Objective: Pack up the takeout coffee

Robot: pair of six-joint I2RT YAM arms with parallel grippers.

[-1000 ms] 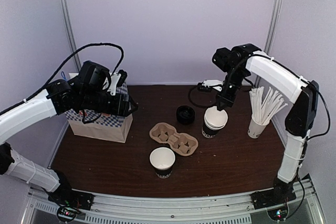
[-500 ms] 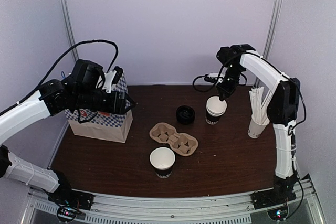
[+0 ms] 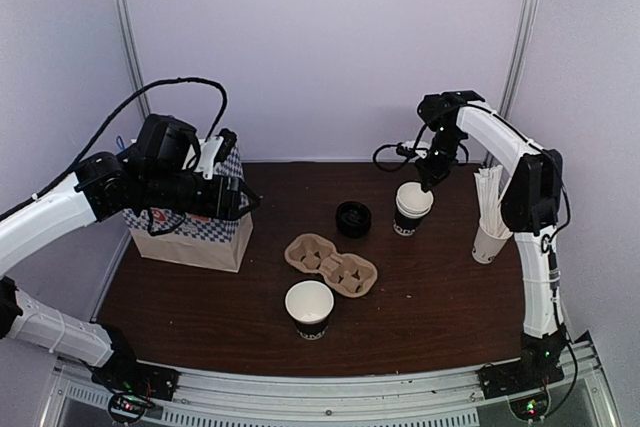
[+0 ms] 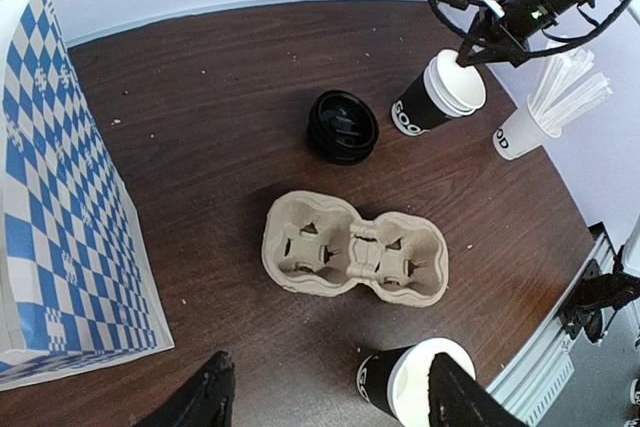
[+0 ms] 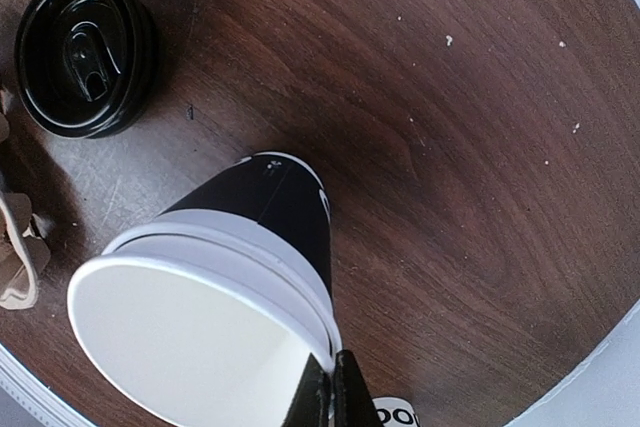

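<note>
The takeout coffee cup point(image 3: 309, 307), black with a white inside and no lid on it, stands near the table's front; it also shows in the left wrist view point(image 4: 400, 387). Its round black lid point(image 3: 353, 218) lies apart behind the carrier, and shows in the left wrist view point(image 4: 342, 127) and the right wrist view point(image 5: 85, 55). My left gripper point(image 3: 240, 202) is open and empty, held high beside the paper bag point(image 3: 190, 222); its fingers point(image 4: 205, 402) frame the cup from above. My right gripper point(image 5: 330, 387) is shut on the rim of the stack of lidless cups point(image 5: 220, 277), at the back right point(image 3: 411, 209).
A brown pulp two-cup carrier point(image 3: 331, 265) lies in the middle, empty. The blue-checked paper bag stands at the left point(image 4: 60, 197). A white cup of wrapped straws point(image 3: 490, 237) stands at the right edge. A cable loops behind the stack.
My right gripper has drawn the stack of cups toward the back of the table, with the arm folding up. My left arm has shifted slightly left and up.
</note>
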